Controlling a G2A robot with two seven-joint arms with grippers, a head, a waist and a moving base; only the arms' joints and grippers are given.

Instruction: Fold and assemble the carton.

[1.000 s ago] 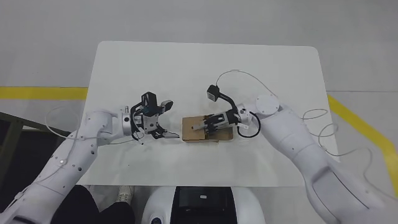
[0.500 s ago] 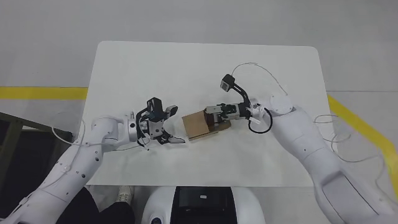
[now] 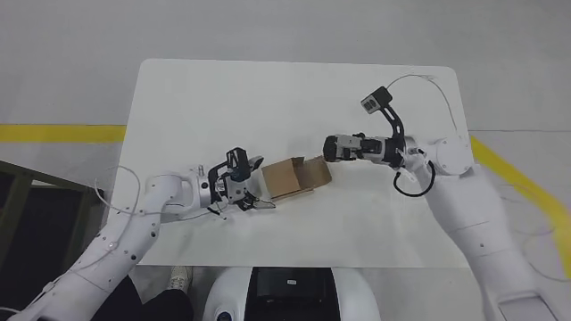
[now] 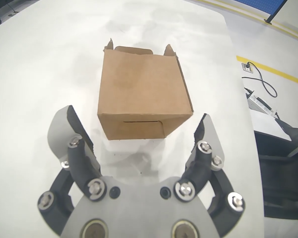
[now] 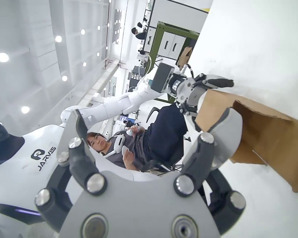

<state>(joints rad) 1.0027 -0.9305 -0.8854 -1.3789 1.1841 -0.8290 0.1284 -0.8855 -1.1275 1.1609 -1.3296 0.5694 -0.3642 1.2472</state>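
Looking down from above, you have the brown cardboard carton lying on its side near the middle of the white bench. Its closed end faces your left gripper, and its open end, with loose flaps, faces your right gripper.

Your left arm comes in from the near left edge. The forearm runs low across the bench and the wrist points straight at the carton's closed end. In the left wrist view, the left gripper has its fingers spread wide. The carton sits just beyond the fingertips and lines up with the gap between them, touching neither.

Your right arm is bent at the elbow, with the forearm pointing back toward the middle of the bench. That gripper sits just beside the open flaps and a little farther back on the bench. In the right wrist view, the right gripper also has its fingers apart and holds nothing. One finger overlaps the carton in that picture, so you cannot tell from there whether it touches.
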